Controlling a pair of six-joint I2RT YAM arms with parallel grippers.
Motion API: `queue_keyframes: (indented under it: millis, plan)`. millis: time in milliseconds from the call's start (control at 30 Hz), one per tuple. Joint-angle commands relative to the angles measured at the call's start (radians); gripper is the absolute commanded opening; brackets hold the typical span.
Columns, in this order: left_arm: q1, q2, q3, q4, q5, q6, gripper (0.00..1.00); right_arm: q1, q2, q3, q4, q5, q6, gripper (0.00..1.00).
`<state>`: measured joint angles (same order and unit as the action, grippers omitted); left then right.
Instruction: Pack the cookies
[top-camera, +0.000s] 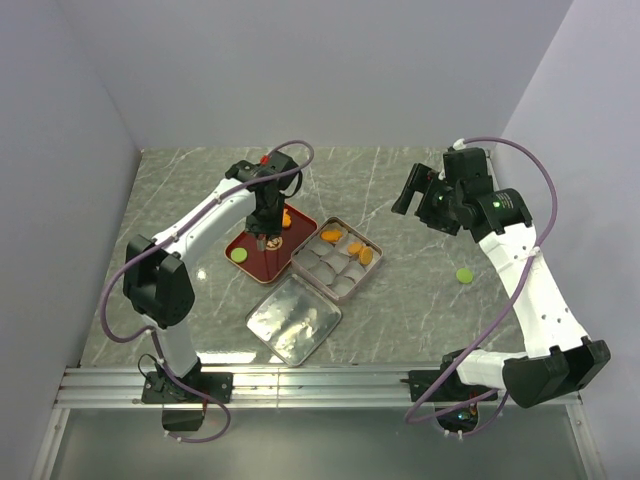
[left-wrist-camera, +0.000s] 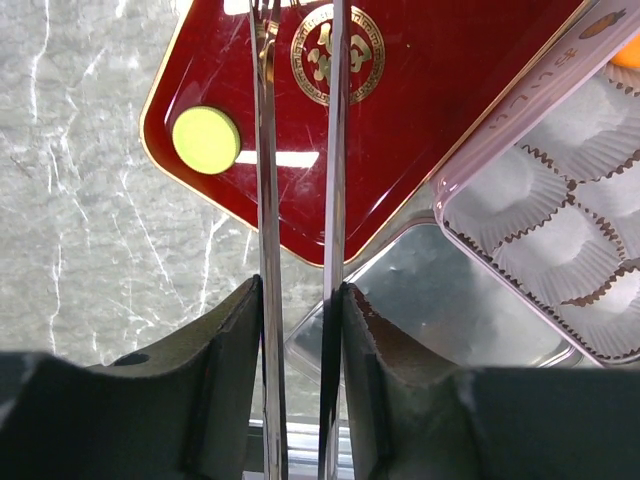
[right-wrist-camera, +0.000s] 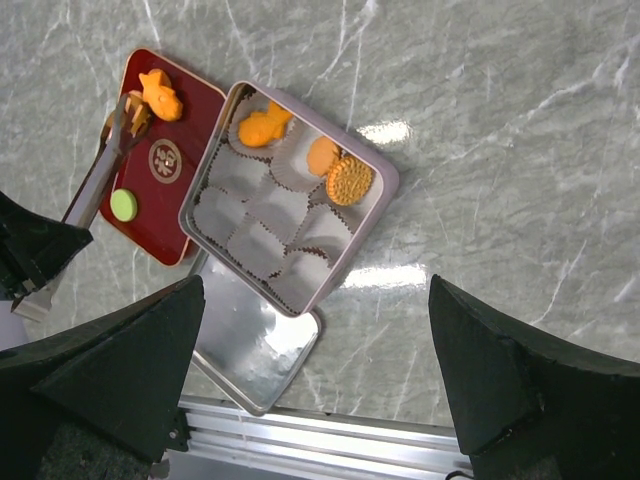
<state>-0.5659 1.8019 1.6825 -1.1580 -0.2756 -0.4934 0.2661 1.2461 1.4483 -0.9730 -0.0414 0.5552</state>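
Note:
My left gripper (top-camera: 266, 225) is shut on a pair of metal tongs (left-wrist-camera: 265, 150), whose blades reach over the red tray (left-wrist-camera: 420, 90). The tong tips (right-wrist-camera: 130, 112) are beside an orange fish cookie (right-wrist-camera: 160, 95) on that tray. A green round cookie (left-wrist-camera: 205, 140) lies on the tray's near-left corner. The pink box (right-wrist-camera: 385, 185) with white paper cups holds an orange fish cookie (right-wrist-camera: 262, 125) and two orange round ones. Another green cookie (top-camera: 464, 275) lies on the table at the right. My right gripper (top-camera: 420, 195) is open, empty and raised above the table.
The box's metal lid (top-camera: 294, 318) lies flat in front of the box and the tray, also in the right wrist view (right-wrist-camera: 250, 345). An aluminium rail (top-camera: 320, 385) runs along the table's near edge. White walls close in the left, back and right.

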Motion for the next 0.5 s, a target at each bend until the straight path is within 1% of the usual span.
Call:
queue_keyframes:
  millis: [0,200,467]
  plan:
    - [0.003,0.004,0.046,-0.009,-0.02,0.018,0.36,0.001,0.006,0.052,0.025,0.011,-0.014,1.0]
    - [0.003,-0.015,0.063,-0.029,-0.022,0.009,0.3,0.001,0.004,0.052,0.025,0.005,-0.011,1.0]
    - [0.001,-0.079,0.111,-0.089,-0.031,-0.016,0.29,0.001,-0.004,0.046,0.028,-0.015,-0.003,1.0]
